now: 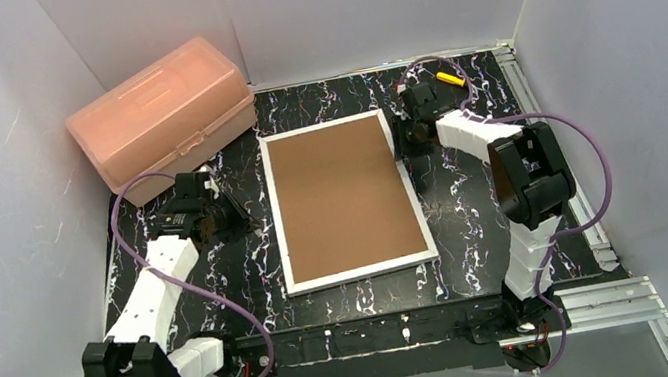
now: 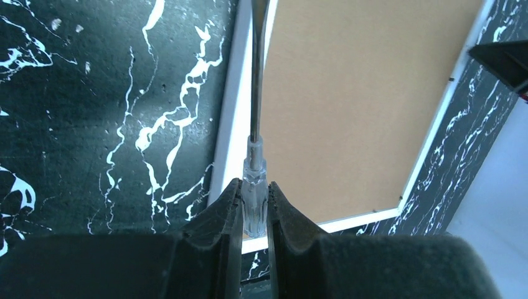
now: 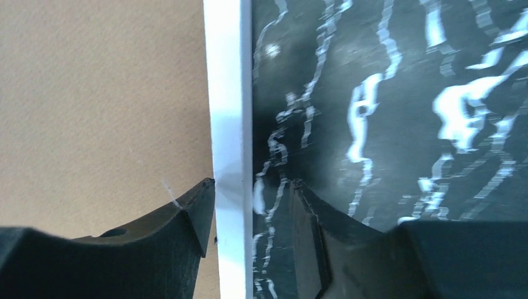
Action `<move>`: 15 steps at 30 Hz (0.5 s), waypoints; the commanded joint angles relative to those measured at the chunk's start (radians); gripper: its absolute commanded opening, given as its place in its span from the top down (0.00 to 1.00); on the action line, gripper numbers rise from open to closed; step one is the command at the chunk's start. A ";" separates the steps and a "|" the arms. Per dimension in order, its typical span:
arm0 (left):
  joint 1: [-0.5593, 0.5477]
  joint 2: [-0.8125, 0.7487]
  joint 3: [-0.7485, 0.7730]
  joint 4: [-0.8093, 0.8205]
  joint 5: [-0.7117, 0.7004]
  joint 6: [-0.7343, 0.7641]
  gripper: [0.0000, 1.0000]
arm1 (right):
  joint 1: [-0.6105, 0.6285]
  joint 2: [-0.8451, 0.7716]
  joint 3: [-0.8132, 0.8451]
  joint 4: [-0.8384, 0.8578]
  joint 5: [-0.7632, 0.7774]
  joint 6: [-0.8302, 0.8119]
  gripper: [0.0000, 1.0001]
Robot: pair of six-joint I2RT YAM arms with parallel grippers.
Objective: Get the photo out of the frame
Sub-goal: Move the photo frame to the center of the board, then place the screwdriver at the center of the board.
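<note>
Likely stiff yet light, the white-bordered, brown-backed flat frame (image 1: 344, 199), the photo unseen, has its rim between the parted jaws of the right gripper (image 3: 252, 187), a good place to grip, while the left gripper (image 2: 254, 190) clamps a clear-handled metal screwdriver (image 2: 257, 93).

I log even, diffuse overhead light, soft shadows only, a pale sheen on the marbled tabletop (image 1: 453, 200), the frame (image 3: 227, 93) border near-bleached in the right wrist view, marbling there smeared out of focus.
</note>
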 commanded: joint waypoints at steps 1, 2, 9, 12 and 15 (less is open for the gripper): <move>0.024 0.051 0.028 0.024 0.029 0.045 1.00 | -0.008 -0.020 0.109 -0.091 0.175 -0.048 0.39; 0.024 0.070 0.036 0.022 0.023 0.065 1.00 | -0.008 -0.032 0.112 -0.089 0.186 -0.044 0.34; 0.022 0.237 0.122 -0.068 -0.074 0.208 1.00 | -0.002 -0.192 -0.017 0.046 0.086 0.004 0.16; 0.022 0.307 0.156 -0.099 -0.152 0.254 1.00 | 0.003 -0.248 -0.074 0.091 0.049 0.018 0.16; 0.021 0.415 0.218 -0.154 -0.162 0.315 1.00 | 0.009 -0.286 -0.125 0.123 0.009 0.030 0.16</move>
